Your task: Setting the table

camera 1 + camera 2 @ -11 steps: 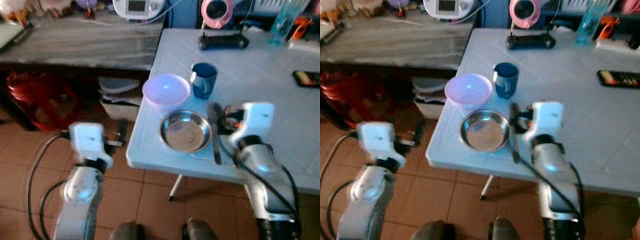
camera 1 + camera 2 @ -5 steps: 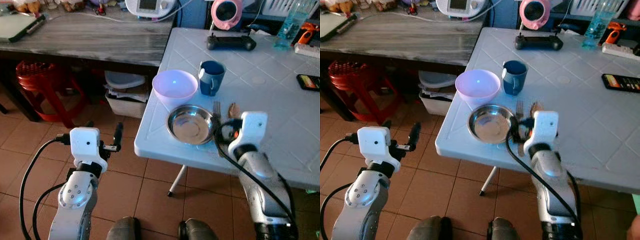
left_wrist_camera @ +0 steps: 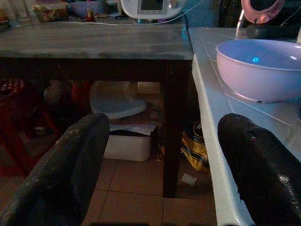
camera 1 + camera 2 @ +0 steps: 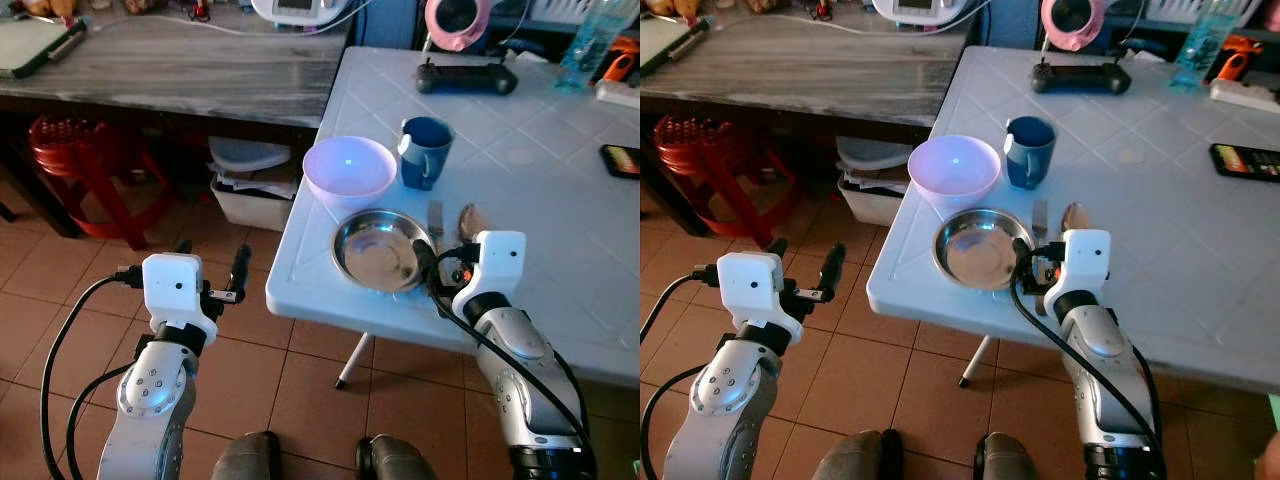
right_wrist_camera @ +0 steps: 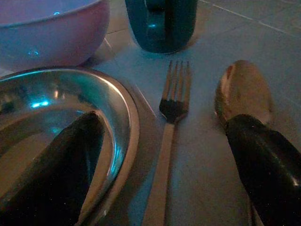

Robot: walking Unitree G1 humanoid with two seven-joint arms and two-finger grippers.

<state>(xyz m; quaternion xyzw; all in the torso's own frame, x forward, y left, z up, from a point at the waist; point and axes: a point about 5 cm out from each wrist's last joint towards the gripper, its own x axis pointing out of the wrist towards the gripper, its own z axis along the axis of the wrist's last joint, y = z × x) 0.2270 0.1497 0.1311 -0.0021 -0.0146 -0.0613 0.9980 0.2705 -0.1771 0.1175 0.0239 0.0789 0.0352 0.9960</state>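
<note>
One fork [image 5: 170, 136], between open right hand [image 5: 164, 165] fingers

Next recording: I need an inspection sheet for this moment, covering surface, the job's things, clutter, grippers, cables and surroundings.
Surface: white tiled-pattern table; setting laid at its near-left corner.
Job's things: round steel dish by the edge; metal fork and spoon side by side on its right; lilac plastic bowl and dark blue mug behind it.
Clutter: black game controller, phone, pink round mirror, blue bottle farther back.
Grippers: right gripper open, low, straddling the fork handle; left gripper open, off the table, over the floor.
Cables: black cables along both arms.
Surroundings: grey wooden side table, red stool, tiled floor.
</note>
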